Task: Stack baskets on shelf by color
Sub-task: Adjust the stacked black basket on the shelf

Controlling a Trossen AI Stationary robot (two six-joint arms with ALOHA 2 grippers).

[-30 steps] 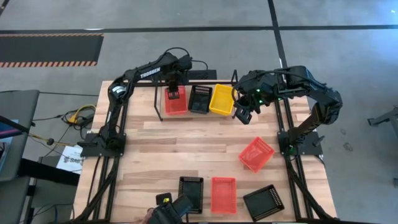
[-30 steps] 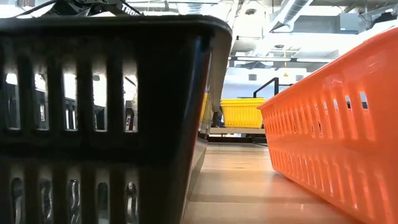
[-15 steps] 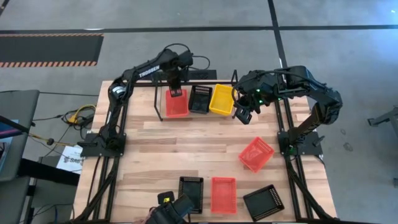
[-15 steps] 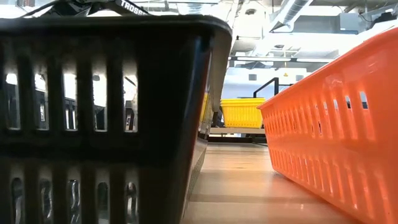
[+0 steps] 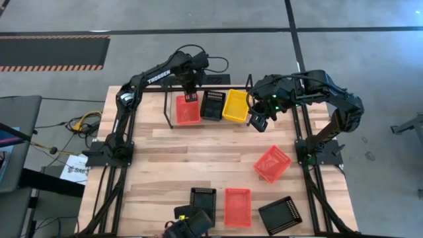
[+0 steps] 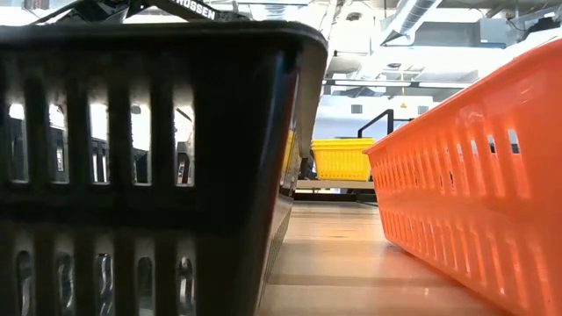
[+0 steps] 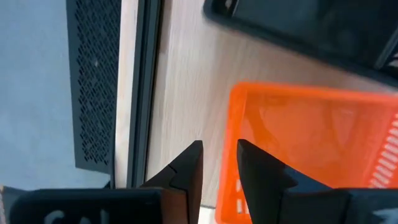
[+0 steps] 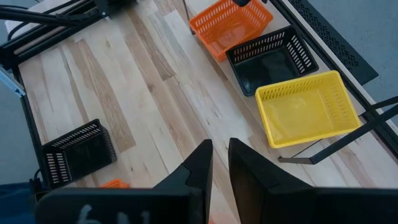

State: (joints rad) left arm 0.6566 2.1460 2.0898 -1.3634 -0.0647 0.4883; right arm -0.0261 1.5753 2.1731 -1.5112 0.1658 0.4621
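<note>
At the near edge of the worktop (image 5: 165,155), three baskets wait in a row: a black basket (image 5: 203,198), a red basket (image 5: 237,206) and a second black basket (image 5: 279,215) turned at an angle. Further in, another red basket (image 5: 272,164) lies askew and well apart from the rest. A claw coming straight down on its thin mesh wall could pinch only a corner, and the basket might slip or swing on the way to its pile.

Beyond it the right claw (image 5: 258,122) hovers released, fingers a narrow gap apart and holding nothing, just beside the yellow basket (image 5: 236,106). A careless swing from there could knock that basket out of line.

At the far edge the shelf (image 5: 168,114) carries a red basket (image 5: 187,111), a black basket (image 5: 213,104) and the yellow one side by side. The left claw (image 5: 192,97) hangs over the far wall of the shelf's red basket, also released and empty. If it drops or drifts, a finger could snag the rim and drag the basket askew or off the rails.
</note>
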